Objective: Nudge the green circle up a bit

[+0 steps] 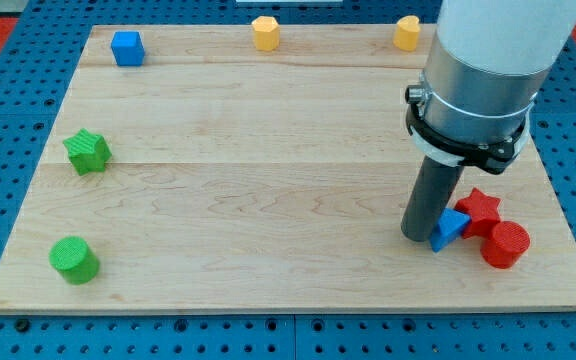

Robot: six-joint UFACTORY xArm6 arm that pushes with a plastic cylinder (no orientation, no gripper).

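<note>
Wood board (pixel 298 150) is your landmark here: a pale rectangular plank lying on a blue pegboard surface (pixel 8 120). You will find the green circle (pixel 73 259), the block you are meant to nudge, near the board's bottom-left corner, standing alone with bare wood all around it. Above it, along the board's left edge, sits the green star (pixel 87 151), well apart from the circle. Along the board's top edge you can see three blocks in a row: the blue cube (pixel 127 47) toward the left, the yellow hexagon (pixel 265 32) near the middle, and a second yellow block (pixel 407 32) farther right, its heart-like shape in full view just left of the arm housing (pixel 488 70).

My tip (pixel 418 236) is down on the board's lower right part, on the opposite side of the board from the green circle and nowhere near it. The dark rod carries no jaws, so there is nothing to open or close and it holds nothing; it only presses sideways. You can see the tip touching, or just beside, the blue triangle (pixel 449 229), which lies against its right side. Past that triangle, the red star (pixel 481 208) and the red circle (pixel 505 244) are bunched together, touching one another, close to the board's right edge.
</note>
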